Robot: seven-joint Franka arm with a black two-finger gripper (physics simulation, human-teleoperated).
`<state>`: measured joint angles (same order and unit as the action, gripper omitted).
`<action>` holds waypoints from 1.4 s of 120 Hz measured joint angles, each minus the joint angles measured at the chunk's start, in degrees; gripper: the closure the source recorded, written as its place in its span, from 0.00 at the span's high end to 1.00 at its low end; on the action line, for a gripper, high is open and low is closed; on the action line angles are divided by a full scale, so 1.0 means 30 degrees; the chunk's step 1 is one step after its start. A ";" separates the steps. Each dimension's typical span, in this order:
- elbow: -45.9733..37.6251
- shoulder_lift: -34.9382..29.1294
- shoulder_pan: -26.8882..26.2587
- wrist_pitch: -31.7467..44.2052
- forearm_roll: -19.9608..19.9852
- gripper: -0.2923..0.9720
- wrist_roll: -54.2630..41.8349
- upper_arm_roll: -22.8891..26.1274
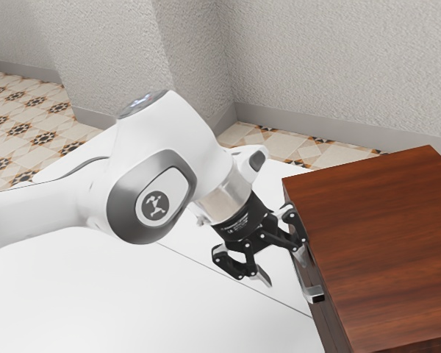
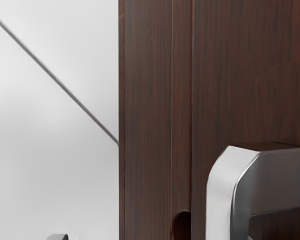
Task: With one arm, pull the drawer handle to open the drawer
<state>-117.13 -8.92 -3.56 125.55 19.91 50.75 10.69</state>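
A dark wooden cabinet (image 1: 382, 243) stands at the exterior view's right. Its front faces the arm and carries a silver drawer handle (image 1: 314, 293). My black gripper (image 1: 285, 271) is right in front of that face, open, with its fingers spread wide. One finger sits close against the handle and the other hangs out over the white table; nothing is clamped between them. In the wrist view the drawer front (image 2: 240, 75) is very near, and the bent end of the handle (image 2: 255, 190) stands out from it just ahead of my hand. The drawer front looks flush with the cabinet.
The white table (image 1: 132, 294) spreads under the arm, with a seam line (image 2: 55, 80) running toward the cabinet. Patterned floor tiles (image 1: 29, 125) and grey walls (image 1: 338, 59) lie behind. The arm's bulky elbow (image 1: 154, 198) fills the exterior view's left.
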 joint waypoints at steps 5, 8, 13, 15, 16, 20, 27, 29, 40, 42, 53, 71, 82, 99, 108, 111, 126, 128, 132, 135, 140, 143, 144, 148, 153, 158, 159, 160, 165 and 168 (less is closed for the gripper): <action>-0.0048 -0.0064 0.0033 -0.0084 0.0036 0.54 -0.0006 0.0008; -0.0068 -0.0086 0.0052 -0.0136 0.0053 0.54 -0.0008 0.0012; -0.0087 -0.0106 0.0067 -0.0213 0.0073 0.54 -0.0012 0.0005; -0.0091 -0.0111 0.0070 -0.0243 0.0080 0.54 -0.0014 0.0000; -0.0093 -0.0113 0.0072 -0.0259 0.0082 0.54 -0.0015 -0.0003; -0.0094 -0.0125 0.0086 -0.0343 0.0092 0.54 -0.0018 -0.0013; -0.0102 -0.0226 0.0120 -0.0517 0.0102 0.54 -0.0024 -0.0053; -0.0103 -0.0257 0.0130 -0.0566 0.0106 0.54 -0.0026 -0.0063; -0.0112 -0.0455 0.0180 -0.0888 0.0117 0.53 -0.0035 -0.0116; -0.0118 -0.0484 0.0183 -0.0941 0.0118 0.53 -0.0037 -0.0121; -0.0344 -0.0736 0.0216 -0.1181 0.0118 0.53 -0.0034 -0.0136; -0.0542 -0.1160 0.0264 -0.1659 0.0124 0.53 -0.0022 -0.0259; -0.0663 -0.1375 0.0296 -0.1957 0.0121 0.53 -0.0009 -0.0380; -0.0935 -0.1736 0.0311 -0.2361 0.0120 0.53 0.0012 -0.0424; -0.1014 -0.1956 0.0308 -0.2624 0.0112 0.53 0.0025 -0.0427; -0.1035 -0.2031 0.0309 -0.2721 0.0109 0.53 0.0030 -0.0427; -0.1474 -0.2615 0.0473 -0.3136 0.0091 0.53 0.0060 -0.0431; -0.1552 -0.2677 0.0501 -0.3177 0.0090 0.53 0.0064 -0.0430; -0.1705 -0.2805 0.0548 -0.3248 0.0095 0.53 0.0069 -0.0429; -0.1796 -0.2887 0.0571 -0.3299 0.0096 0.53 0.0073 -0.0429; -0.1879 -0.2977 0.0669 -0.3399 0.0105 0.53 0.0079 -0.0428; -0.1906 -0.3021 0.0728 -0.3461 0.0104 0.53 0.0083 -0.0428; -0.1912 -0.3034 0.0743 -0.3484 0.0104 0.53 0.0084 -0.0428; -0.1931 -0.3115 0.0791 -0.3586 0.0103 0.53 0.0088 -0.0442; -0.1941 -0.3259 0.0913 -0.3738 0.0103 0.53 0.0094 -0.0460; -0.1947 -0.3357 0.1008 -0.3900 0.0107 0.53 0.0100 -0.0508; -0.1947 -0.3376 0.1021 -0.3933 0.0107 0.53 0.0101 -0.0517; -0.1948 -0.3393 0.1032 -0.3964 0.0106 0.53 0.0102 -0.0526; -0.1968 -0.3448 0.1084 -0.4100 0.0112 0.53 0.0106 -0.0552; -0.1993 -0.3473 0.1102 -0.4172 0.0112 0.53 0.0109 -0.0560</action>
<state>-123.11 -19.34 -0.26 113.03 20.25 51.08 9.01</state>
